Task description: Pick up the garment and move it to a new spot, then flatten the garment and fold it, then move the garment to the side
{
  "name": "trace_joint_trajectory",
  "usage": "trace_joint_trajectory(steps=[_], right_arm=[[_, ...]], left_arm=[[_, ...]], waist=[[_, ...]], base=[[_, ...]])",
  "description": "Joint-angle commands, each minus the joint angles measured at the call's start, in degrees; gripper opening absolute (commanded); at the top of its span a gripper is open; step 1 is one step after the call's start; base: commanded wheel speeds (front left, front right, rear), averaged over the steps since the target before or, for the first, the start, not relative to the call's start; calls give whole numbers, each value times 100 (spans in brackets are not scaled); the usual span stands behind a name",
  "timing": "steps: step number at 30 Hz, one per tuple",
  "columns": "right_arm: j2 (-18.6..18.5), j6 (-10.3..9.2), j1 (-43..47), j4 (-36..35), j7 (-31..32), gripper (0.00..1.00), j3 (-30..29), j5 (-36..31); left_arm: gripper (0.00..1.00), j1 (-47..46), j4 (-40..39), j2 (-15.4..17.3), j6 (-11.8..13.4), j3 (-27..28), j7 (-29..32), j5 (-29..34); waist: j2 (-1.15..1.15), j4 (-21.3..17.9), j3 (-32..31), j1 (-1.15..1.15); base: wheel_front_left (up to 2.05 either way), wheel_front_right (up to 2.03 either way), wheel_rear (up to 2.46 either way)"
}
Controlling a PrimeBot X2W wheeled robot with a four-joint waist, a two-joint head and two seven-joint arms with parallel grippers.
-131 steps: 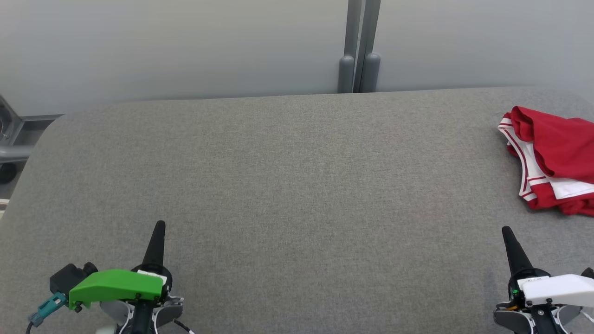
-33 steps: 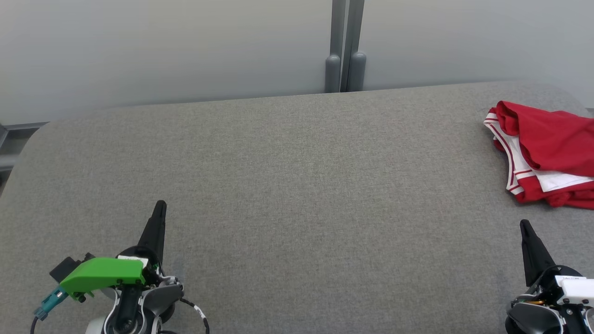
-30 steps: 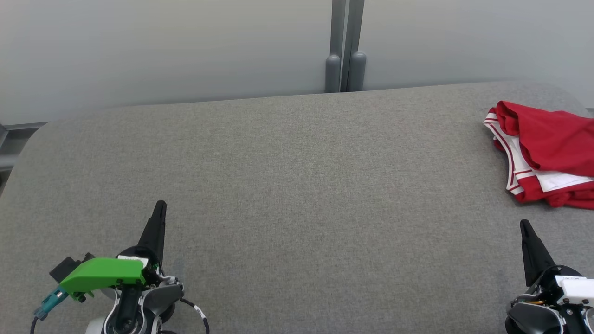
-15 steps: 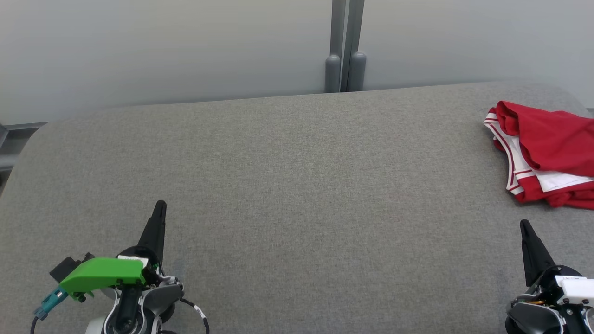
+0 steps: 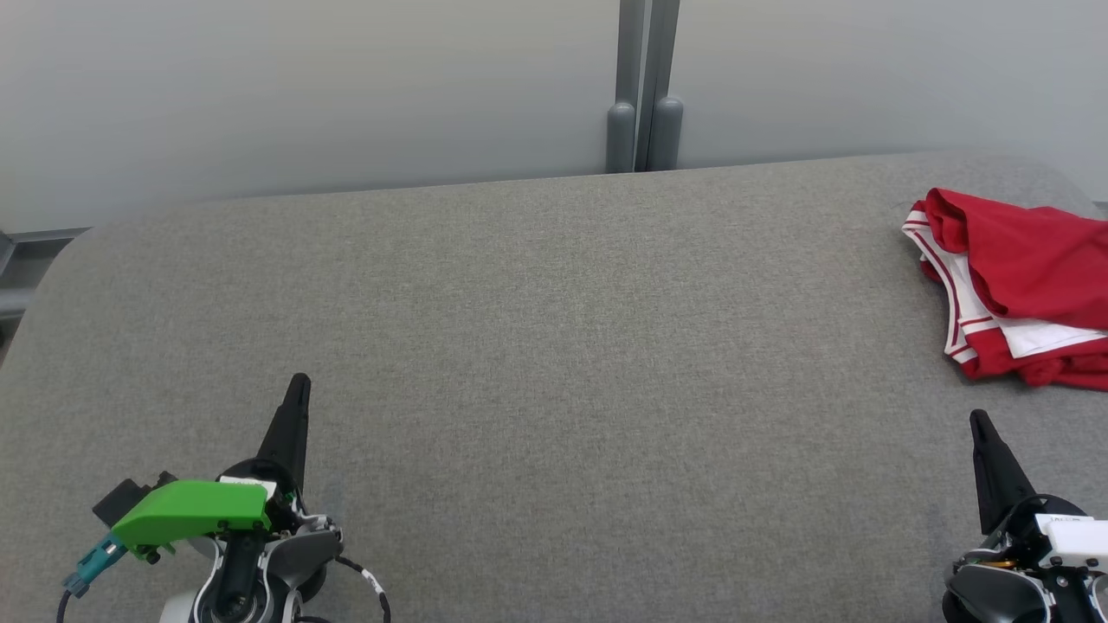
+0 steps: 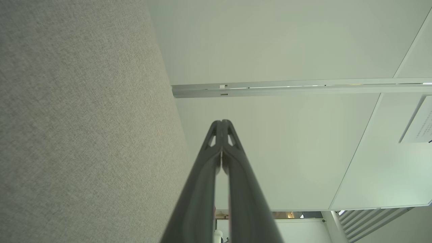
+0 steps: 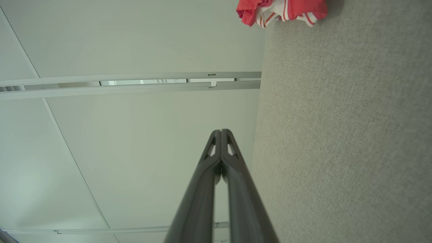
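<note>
I have the garment at the far right of the grey fabric-covered table, close to the far corner. It is a red piece with white panels and red-and-white striped trim, lying folded in layers, and its right part is cut off by the edge of the head view. My right gripper sits at the lower right under a white cover. Its two dark fingers are pressed together into a single point, clamped on nothing, and aimed up the table. The garment lies beyond that tip and a little to the right, apart from it, with bare grey cloth between them. My left gripper sits at the lower left under a green cover, well apart from the garment, its fingers likewise together and empty. Along the right wrist view the fingers meet at their tips, and the garment shows at the top edge, resting on the table beside the pale wall. The left wrist view shows its fingers meeting the same way against the wall. A grey post rises behind the table's far edge.
</note>
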Motion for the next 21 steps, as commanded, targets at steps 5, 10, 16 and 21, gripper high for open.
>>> trace_joint_trajectory(steps=[5, 10, 16, 21], right_arm=[[-24, 2, 30, -16, 19, 0, -12, 20], [-24, 2, 30, -16, 19, 0, -13, 20], [-24, 2, 30, -16, 19, 0, -13, 20], [-24, 2, 30, -16, 19, 0, -12, 21]], left_arm=[[0, -78, -12, 2, -26, 15, 3, -25], [0, -78, -12, 2, -26, 15, 3, -25], [0, -78, -12, 2, -26, 15, 3, -25], [0, -78, -12, 2, -26, 15, 3, -26]], waist=[[0, 0, 0, 0], [0, 0, 0, 0], [0, 0, 0, 0], [0, 0, 0, 0]], base=[[0, 0, 0], [0, 0, 0], [0, 0, 0], [0, 0, 0]])
